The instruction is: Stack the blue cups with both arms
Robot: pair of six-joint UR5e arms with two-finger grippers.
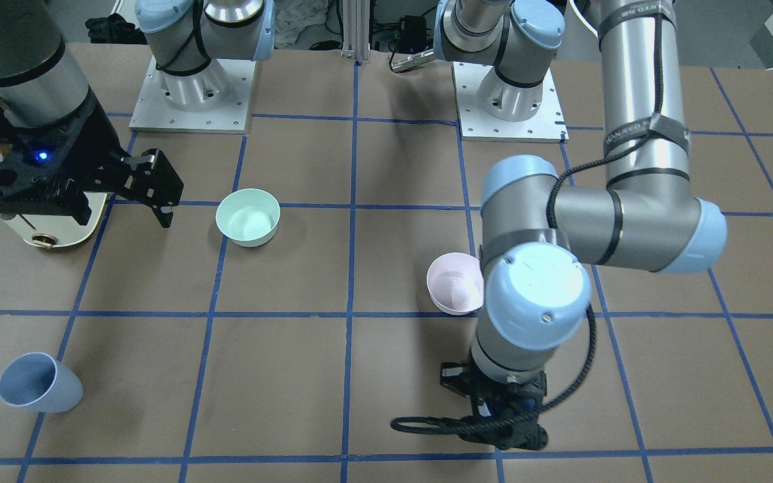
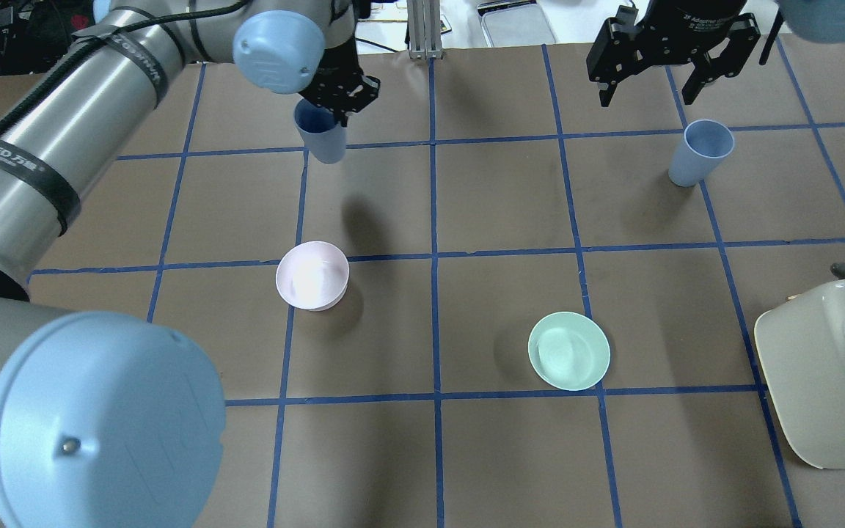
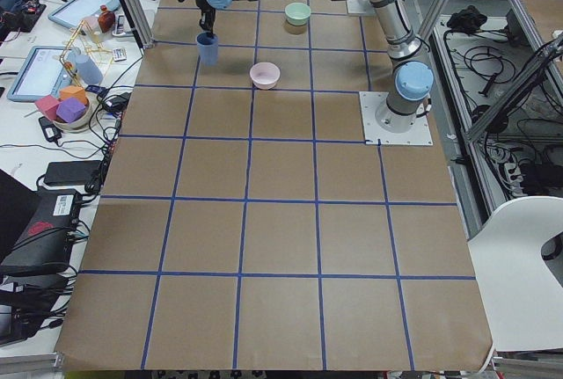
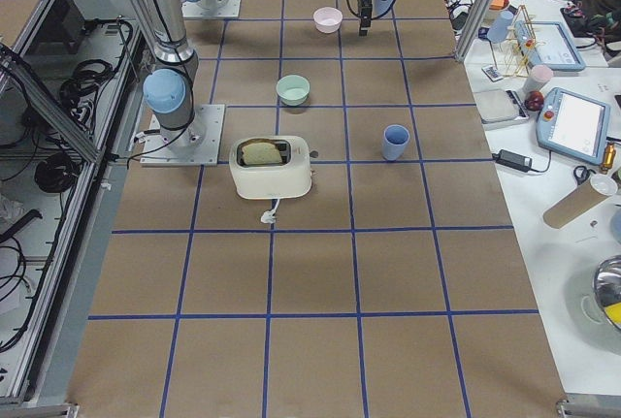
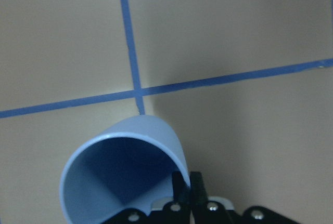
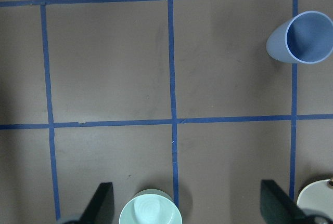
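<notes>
Upper left overhead, left gripper (image 2: 336, 99) grasps one blue cup (image 2: 323, 143) by its rim, fingertips mostly hidden; upper right, right gripper (image 2: 650, 82) gapes near the other cup (image 2: 701, 152).

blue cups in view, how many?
3. The held blue cup is pinched at its rim by the left tool, above the table. The free blue cup stands upright near the open right tool. A third shows on the side table.
</notes>
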